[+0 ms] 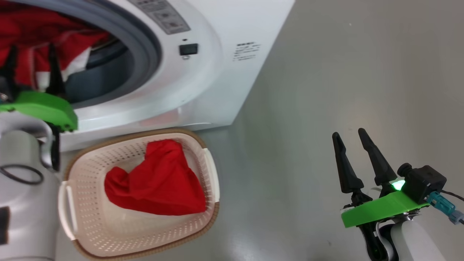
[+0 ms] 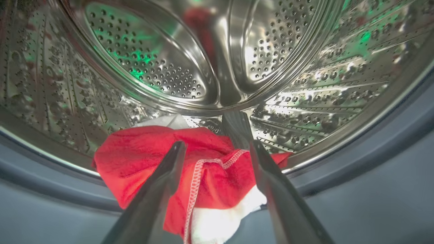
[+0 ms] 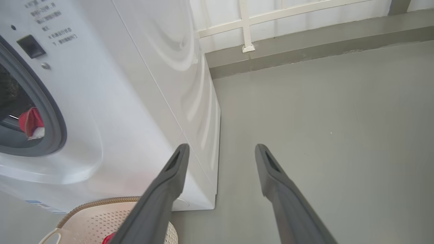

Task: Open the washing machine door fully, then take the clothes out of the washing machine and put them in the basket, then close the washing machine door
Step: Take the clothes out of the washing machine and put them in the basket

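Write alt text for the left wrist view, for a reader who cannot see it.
The open left gripper points into the washing machine toward a red garment with white stitching and a white panel, lying at the front lip of the perforated steel drum. Its two dark fingers frame the garment; contact cannot be told.

Washing machine (image 1: pixel 217 79) mouth open; clothes (image 2: pixel 142 159) drape the grey seal (image 2: pixel 40 189). Basket (image 1: pixel 83 203) sits just below; floor (image 1: pixel 326 72) rightward passable.

Left gripper (image 1: pixel 32 47), two long dark fingers on a green mount, reaches forward and up off a pale grey forearm (image 1: pixel 21 188), fingers spread wide; right gripper (image 1: pixel 349 132) sits low right, fingers parted, empty.
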{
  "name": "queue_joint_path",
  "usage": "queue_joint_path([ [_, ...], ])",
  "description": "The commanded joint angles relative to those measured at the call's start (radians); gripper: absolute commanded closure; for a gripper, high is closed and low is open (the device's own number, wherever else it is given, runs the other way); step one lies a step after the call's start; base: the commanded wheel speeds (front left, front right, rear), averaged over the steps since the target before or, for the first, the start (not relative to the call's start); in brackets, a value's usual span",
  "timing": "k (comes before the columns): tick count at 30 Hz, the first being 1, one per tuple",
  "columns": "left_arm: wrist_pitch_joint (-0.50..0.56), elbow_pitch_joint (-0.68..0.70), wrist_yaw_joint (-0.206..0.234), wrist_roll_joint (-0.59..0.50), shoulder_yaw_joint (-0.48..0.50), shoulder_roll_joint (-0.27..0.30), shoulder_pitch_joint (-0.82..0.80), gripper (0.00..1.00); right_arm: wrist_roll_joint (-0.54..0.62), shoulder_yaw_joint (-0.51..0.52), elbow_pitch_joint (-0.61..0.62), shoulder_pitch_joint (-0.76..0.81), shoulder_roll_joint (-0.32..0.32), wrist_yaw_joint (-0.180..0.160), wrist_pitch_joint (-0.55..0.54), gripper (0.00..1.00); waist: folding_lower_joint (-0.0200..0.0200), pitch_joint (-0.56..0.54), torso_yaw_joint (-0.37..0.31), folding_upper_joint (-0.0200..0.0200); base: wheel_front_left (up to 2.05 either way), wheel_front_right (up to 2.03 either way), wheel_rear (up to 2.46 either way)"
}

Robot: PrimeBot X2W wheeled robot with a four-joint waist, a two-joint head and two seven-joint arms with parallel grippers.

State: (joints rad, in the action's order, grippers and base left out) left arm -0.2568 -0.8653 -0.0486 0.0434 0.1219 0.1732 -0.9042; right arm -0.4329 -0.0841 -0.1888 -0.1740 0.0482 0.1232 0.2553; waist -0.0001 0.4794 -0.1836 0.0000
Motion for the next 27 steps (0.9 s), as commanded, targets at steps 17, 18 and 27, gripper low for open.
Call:
queue_joint_path([
  [17,-0.005,-0.201,0.102,-0.019,0.028,0.117,-0.105,0.0,-0.027,-0.052,0.035,-0.02,0.002,0.008,0.006,0.0,0.0001,0.059,-0.073,0.0,0.0,0.0,0.0],
  [18,-0.005,-0.206,0.101,-0.019,0.026,0.116,-0.104,0.0,-0.027,-0.052,0.035,-0.019,0.002,0.008,0.006,0.0,0.0001,0.058,-0.072,0.0,0.0,0.0,0.0],
  [27,-0.005,-0.208,0.091,-0.012,0.01,0.111,-0.099,1.0,-0.026,-0.059,0.03,-0.019,0.002,0.008,0.006,0.0,0.0001,0.038,-0.056,0.0,0.0,0.0,0.0],
])
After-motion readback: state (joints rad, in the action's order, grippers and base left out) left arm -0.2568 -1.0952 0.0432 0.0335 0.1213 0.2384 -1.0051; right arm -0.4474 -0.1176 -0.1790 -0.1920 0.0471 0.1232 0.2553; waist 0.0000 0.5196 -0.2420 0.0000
